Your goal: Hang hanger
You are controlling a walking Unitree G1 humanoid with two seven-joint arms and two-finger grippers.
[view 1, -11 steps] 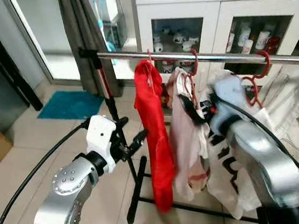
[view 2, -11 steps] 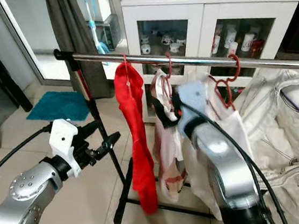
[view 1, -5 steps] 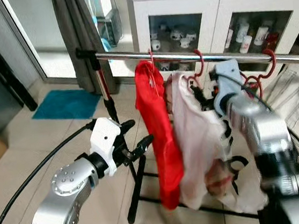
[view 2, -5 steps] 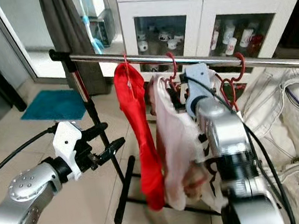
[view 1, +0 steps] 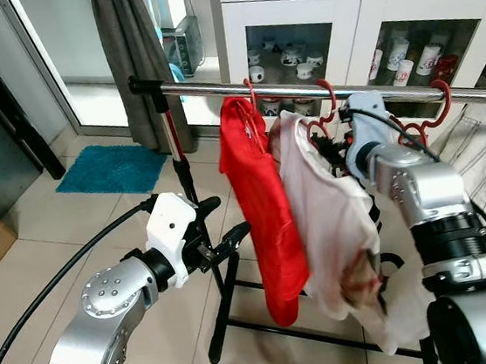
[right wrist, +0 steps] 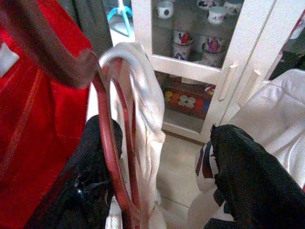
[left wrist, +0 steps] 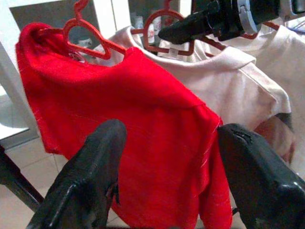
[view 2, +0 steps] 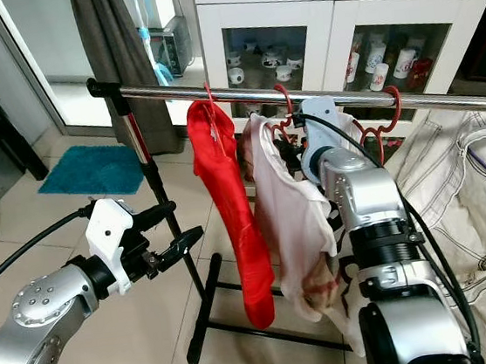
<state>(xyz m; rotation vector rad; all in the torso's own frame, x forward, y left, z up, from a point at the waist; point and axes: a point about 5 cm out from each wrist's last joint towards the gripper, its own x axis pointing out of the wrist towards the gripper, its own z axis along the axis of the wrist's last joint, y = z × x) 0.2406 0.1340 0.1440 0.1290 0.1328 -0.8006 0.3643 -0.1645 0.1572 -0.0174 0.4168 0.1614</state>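
Across the upper half of the head views, a steel rail [view 1: 303,92] on a black stand [view 1: 224,311], carrying three red hangers. Nearest frame centre, a red shirt [view 1: 264,215] on its own hanger; just right of it, a pale shirt [view 1: 330,216] on the hanger [view 1: 317,125], hooked over the rail. Right gripper [view 1: 338,155] raised at centre right, just below the rail, right up against that hanger's neck; in the right wrist view, fingers [right wrist: 248,171] spread wide, the hanger's red wire [right wrist: 112,143] running close along one finger with the pale collar behind it, so released rather than clamped, though actual contact with the wire cannot be judged. Third hanger hook [view 1: 434,100] further right on the rail, behind the right arm. Left gripper [view 1: 223,224] at lower centre left, beside the stand's pole, pointing toward the red shirt without touching it; fingers [left wrist: 90,176] parted, nothing between them, red cloth well beyond the tips. Behind the rail, a white cabinet [view 1: 356,20] with mugs behind glass doors. Blue mat [view 1: 110,168] on the tiled floor at left; white fabric heaped at far right.
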